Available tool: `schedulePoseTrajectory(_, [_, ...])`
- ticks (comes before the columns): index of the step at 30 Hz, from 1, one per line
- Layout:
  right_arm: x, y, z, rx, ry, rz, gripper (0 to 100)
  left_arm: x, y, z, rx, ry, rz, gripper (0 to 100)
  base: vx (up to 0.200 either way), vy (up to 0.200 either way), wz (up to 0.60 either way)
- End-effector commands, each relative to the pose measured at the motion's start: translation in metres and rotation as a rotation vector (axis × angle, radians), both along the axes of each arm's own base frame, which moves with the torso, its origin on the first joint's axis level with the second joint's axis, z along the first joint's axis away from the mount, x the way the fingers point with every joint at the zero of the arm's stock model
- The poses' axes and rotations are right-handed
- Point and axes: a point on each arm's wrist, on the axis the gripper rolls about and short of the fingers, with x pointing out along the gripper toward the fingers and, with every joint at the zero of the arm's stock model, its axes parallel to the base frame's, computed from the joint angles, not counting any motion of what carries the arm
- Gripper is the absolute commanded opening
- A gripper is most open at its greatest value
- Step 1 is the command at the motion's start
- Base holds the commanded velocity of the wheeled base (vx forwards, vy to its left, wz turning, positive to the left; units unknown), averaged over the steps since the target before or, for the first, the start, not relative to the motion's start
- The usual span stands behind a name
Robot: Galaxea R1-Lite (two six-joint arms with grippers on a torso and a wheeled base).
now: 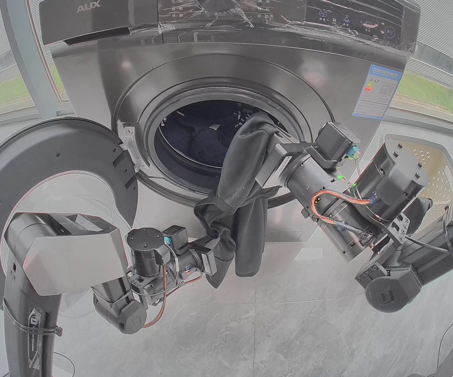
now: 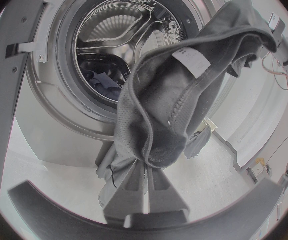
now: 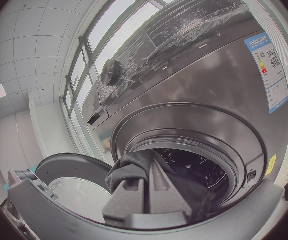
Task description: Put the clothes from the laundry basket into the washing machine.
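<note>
Between right gripper's [image 3: 147, 179] jaws, dark garment [image 1: 241, 184]

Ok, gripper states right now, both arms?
Left gripper: closed, holding the lower end of the dark garment.
Right gripper: closed, holding the same garment's upper end at the washing machine opening.

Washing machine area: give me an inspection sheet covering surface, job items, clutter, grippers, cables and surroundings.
Surface: grey tiled floor.
Job's things: washing machine, door open; dark garment held up in front of the drum's opening; dark clothes in the drum; laundry basket on the robot's right.
Clutter: nothing seen.
Grippers: left gripper shut on the garment's lower end; right gripper shut on its upper end.
Cables: orange cable looped on the right arm.
Surroundings: windows behind.
</note>
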Motion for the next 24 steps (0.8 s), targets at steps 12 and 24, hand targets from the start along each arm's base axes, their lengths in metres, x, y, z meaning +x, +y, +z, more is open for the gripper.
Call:
schedulePoseTrajectory(12, [-0.001, 0.004, 0.003, 0.004, -0.008, 0.008, 0, -0.002, -0.001, -0.039, 0.05, 0.084, -0.041, 100, 0.0, 0.0, 0.0])
schedulePoseTrajectory(24, [0.0, 0.004, 0.003, 0.005, -0.007, 0.009, 0, -0.007, -0.014, -0.037, 0.044, 0.071, -0.079, 100, 0.0, 0.0, 0.0])
